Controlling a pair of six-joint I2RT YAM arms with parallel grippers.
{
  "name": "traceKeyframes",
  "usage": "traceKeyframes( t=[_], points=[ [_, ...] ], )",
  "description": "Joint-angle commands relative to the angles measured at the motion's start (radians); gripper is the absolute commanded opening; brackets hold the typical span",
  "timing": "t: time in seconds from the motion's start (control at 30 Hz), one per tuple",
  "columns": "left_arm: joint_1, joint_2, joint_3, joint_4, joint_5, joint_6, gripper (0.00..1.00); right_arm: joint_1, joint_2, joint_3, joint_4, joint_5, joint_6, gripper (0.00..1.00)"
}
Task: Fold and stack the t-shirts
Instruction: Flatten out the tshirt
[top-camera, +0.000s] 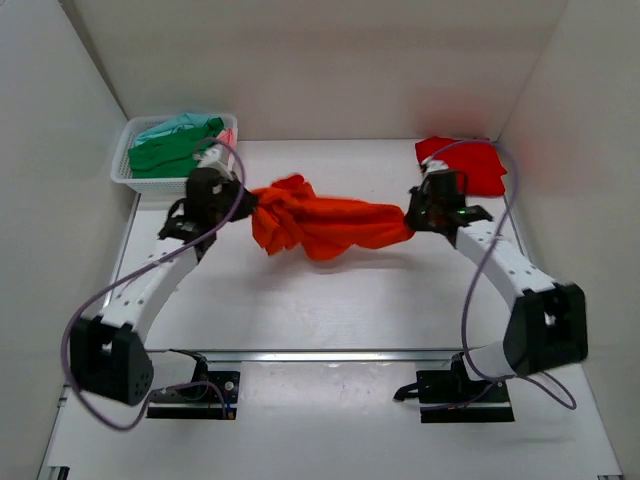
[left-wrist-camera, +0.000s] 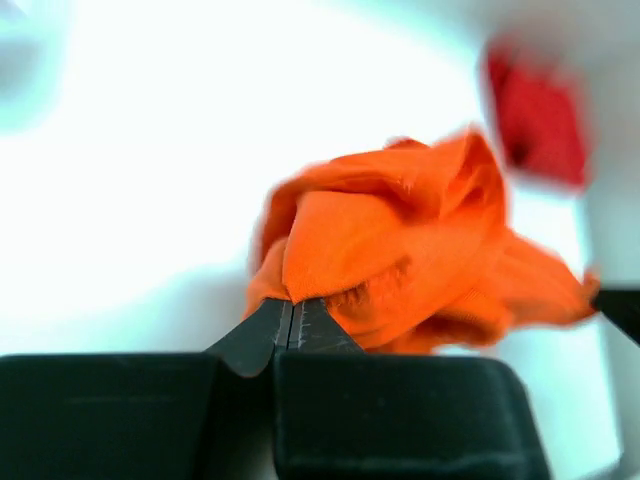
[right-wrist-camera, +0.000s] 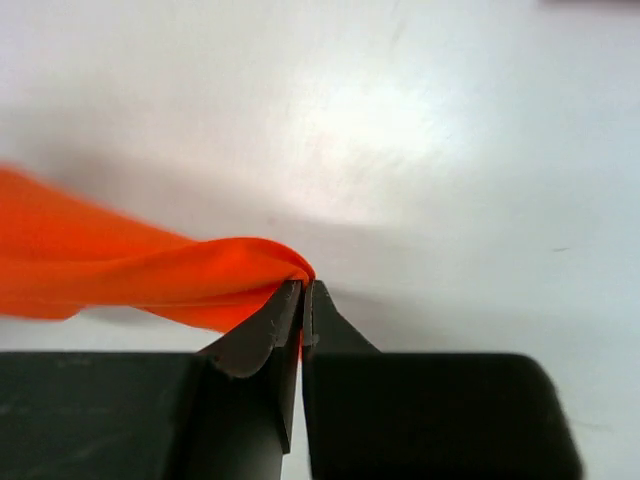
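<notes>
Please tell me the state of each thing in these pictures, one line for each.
orange t-shirt: bunched, unfolded, held at both ends.
left gripper: shut on orange t-shirt.
right gripper: shut on orange t-shirt.
red t-shirt: lying far right, untouched.
green t-shirt: crumpled in basket.
basket: upright, partly filled.

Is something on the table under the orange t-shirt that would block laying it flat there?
Nothing visible does. The left gripper and right gripper hold the orange t-shirt stretched over bare table. The red t-shirt lies far right, the basket far left.
</notes>
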Motion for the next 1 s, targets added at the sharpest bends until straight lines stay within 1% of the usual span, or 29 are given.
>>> traceKeyframes(
  t=[0.0,0.03,0.1,0.23,0.27,0.3,0.33,0.37,0.47,0.5,0.53,0.57,0.6,0.63,0.67,0.73,0.77,0.87,0.9,0.93,0.97],
  points=[
    [0.106,-0.204,0.003,-0.042,-0.012,0.009,0.0,-0.078,-0.17,0.066,-0.069,0.043,-0.08,0.0],
    [0.139,-0.239,-0.003,-0.063,-0.015,0.02,0.0,-0.106,-0.2,0.08,-0.095,0.031,-0.086,0.0],
    [0.163,-0.267,0.012,-0.106,-0.022,0.043,0.0,-0.144,-0.254,0.08,-0.106,0.028,-0.081,0.0],
    [0.157,-0.324,-0.002,-0.134,-0.029,0.045,0.01,-0.201,-0.363,0.048,-0.098,0.011,-0.077,0.0],
    [0.161,-0.345,-0.014,-0.137,-0.023,0.035,0.09,-0.207,-0.392,0.041,-0.098,-0.003,-0.071,0.0],
    [0.164,-0.347,-0.009,-0.128,-0.019,0.032,0.15,-0.217,-0.418,0.035,-0.094,-0.018,-0.071,0.0],
    [0.164,-0.365,-0.014,-0.123,-0.022,0.025,0.24,-0.22,-0.43,0.029,-0.095,-0.018,-0.071,0.0],
    [0.166,-0.378,-0.009,-0.123,-0.027,0.025,0.24,-0.223,-0.441,0.029,-0.095,-0.029,-0.068,0.0],
    [0.172,-0.381,-0.005,-0.126,-0.019,0.023,0.4,-0.218,-0.453,0.012,-0.105,-0.04,-0.077,0.0],
    [0.169,-0.378,-0.003,-0.118,-0.016,0.026,0.29,-0.217,-0.45,0.003,-0.106,-0.04,-0.074,0.0],
    [0.17,-0.375,-0.006,-0.124,-0.015,0.023,0.26,-0.217,-0.443,-0.012,-0.117,-0.041,-0.077,0.0],
    [0.167,-0.373,-0.011,-0.123,-0.007,0.026,0.27,-0.214,-0.449,-0.015,-0.108,-0.045,-0.078,0.0],
    [0.17,-0.379,-0.02,-0.118,0.007,0.02,0.4,-0.215,-0.452,-0.034,-0.099,-0.058,-0.075,0.0],
    [0.164,-0.37,-0.026,-0.112,0.026,0.022,0.47,-0.209,-0.449,-0.038,-0.092,-0.066,-0.074,0.0],
    [0.157,-0.355,-0.037,-0.106,0.057,0.018,0.47,-0.212,-0.456,-0.057,-0.082,-0.077,-0.06,0.0],
    [0.099,-0.317,-0.06,-0.097,0.122,0.018,0.46,-0.201,-0.466,-0.103,-0.072,-0.078,-0.064,0.0],
    [0.066,-0.285,-0.065,-0.092,0.141,0.003,0.48,-0.188,-0.461,-0.113,-0.065,-0.066,-0.06,0.0],
    [-0.099,-0.187,-0.12,-0.016,0.136,-0.018,0.52,-0.16,-0.469,-0.19,-0.04,-0.068,-0.046,0.0],
    [-0.122,-0.131,-0.127,-0.006,0.143,-0.027,0.51,-0.157,-0.467,-0.201,-0.033,-0.072,-0.037,0.01],
    [-0.15,-0.105,-0.137,0.018,0.168,-0.032,0.51,-0.152,-0.472,-0.213,-0.029,-0.077,-0.029,0.0],
    [-0.167,-0.047,-0.152,0.043,0.178,-0.032,0.51,-0.146,-0.472,-0.219,-0.02,-0.078,-0.019,0.0]
  ],
)
